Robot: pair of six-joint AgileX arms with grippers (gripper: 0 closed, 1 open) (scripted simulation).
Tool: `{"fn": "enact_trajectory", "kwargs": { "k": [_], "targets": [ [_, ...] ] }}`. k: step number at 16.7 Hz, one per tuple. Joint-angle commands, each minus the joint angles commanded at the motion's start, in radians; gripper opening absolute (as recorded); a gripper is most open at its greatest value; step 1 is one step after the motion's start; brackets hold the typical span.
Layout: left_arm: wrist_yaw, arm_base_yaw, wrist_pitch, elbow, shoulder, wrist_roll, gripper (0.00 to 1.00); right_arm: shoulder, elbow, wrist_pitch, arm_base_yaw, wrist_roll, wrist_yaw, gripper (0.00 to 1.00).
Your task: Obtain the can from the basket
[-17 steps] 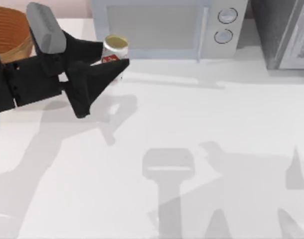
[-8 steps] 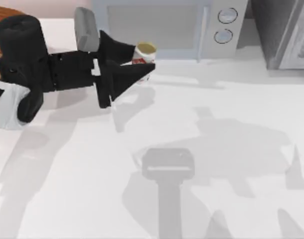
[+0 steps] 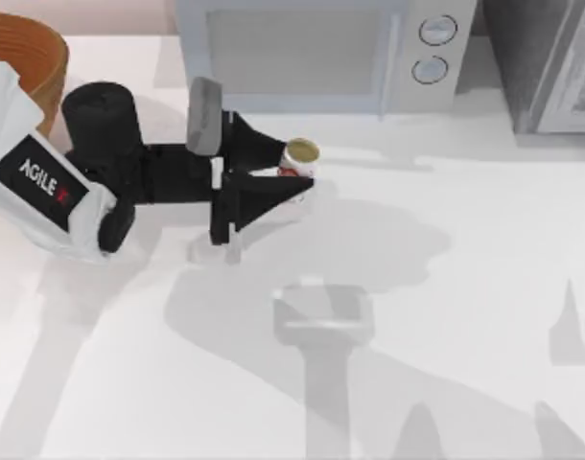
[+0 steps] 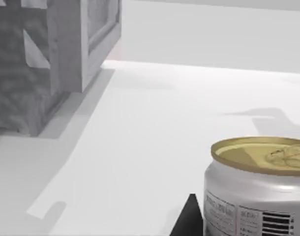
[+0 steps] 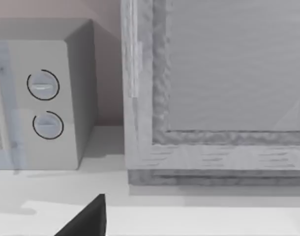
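The can (image 3: 300, 156) is small, with a pale gold top and a red label, and it stands upright between the black fingers of my left gripper (image 3: 296, 169), which is shut on it. It sits out over the white table, in front of the microwave and well to the right of the basket (image 3: 35, 50). The basket is tan-brown and woven and stands at the back left corner, partly behind my left arm. In the left wrist view the can (image 4: 260, 189) is close up, with one fingertip (image 4: 189, 221) beside it. A dark fingertip (image 5: 87, 220) of the right gripper shows in the right wrist view.
A grey microwave (image 3: 312, 53) stands at the back middle, with two round dials (image 5: 44, 105). A rough grey cabinet (image 3: 551, 62) fills the back right corner. Open white tabletop lies in front and to the right of the can.
My left gripper has carried the can to the right, away from the basket, and lower toward the table. The arm has swung round with it.
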Motion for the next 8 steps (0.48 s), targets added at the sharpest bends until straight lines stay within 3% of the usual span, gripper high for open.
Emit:
{"fn": "enact_trajectory", "kwargs": {
  "k": [8],
  "targets": [
    [0.061, 0.012, 0.145, 0.126, 0.239, 0.024, 0.00, 0.000, 0.000, 0.000, 0.000, 0.000, 0.000, 1.00]
  ]
}}
